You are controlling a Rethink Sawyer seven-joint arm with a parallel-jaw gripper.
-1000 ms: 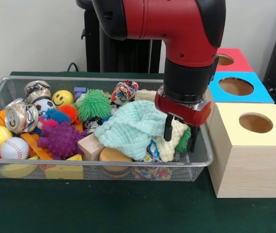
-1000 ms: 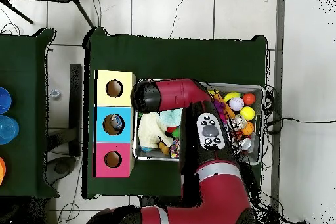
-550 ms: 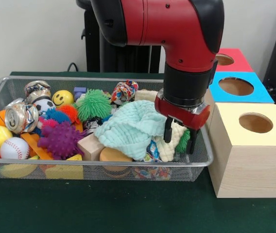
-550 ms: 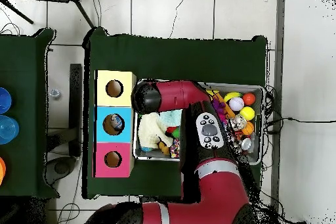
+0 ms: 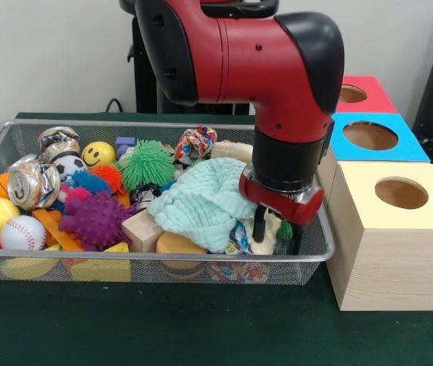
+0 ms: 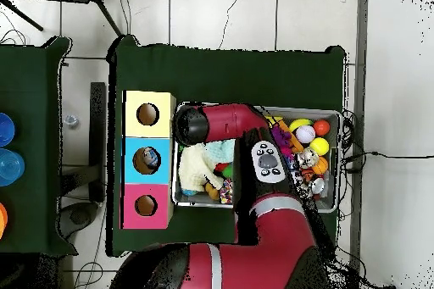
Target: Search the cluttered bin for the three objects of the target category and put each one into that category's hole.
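My gripper (image 5: 277, 231) hangs open, low in the right end of the wire bin (image 5: 163, 263). Its two black fingers (image 5: 259, 226) straddle a cream knitted cloth (image 5: 267, 241), with a small green spiky toy (image 5: 285, 229) just behind. A mint green cloth (image 5: 201, 200) lies heaped to the left of the gripper, touching the wrist. Three boxes with round holes stand right of the bin: yellow-topped (image 5: 399, 194), blue (image 5: 370, 136), red (image 5: 357, 94). In the overhead view the arm (image 6: 225, 125) hides the gripper; the cream cloth (image 6: 197, 167) shows beside it.
The bin's left half holds a crushed can (image 5: 33, 183), a baseball (image 5: 22, 232), a purple spiky ball (image 5: 94, 219), a green spiky ball (image 5: 146, 162), a smiley ball (image 5: 98, 154) and a wooden block (image 5: 142, 229). The yellow-topped box stands close against the bin's right wall.
The gripper has dropped lower into the bin and shifted slightly left, its fingers now down around the cream cloth. The objects have not moved.
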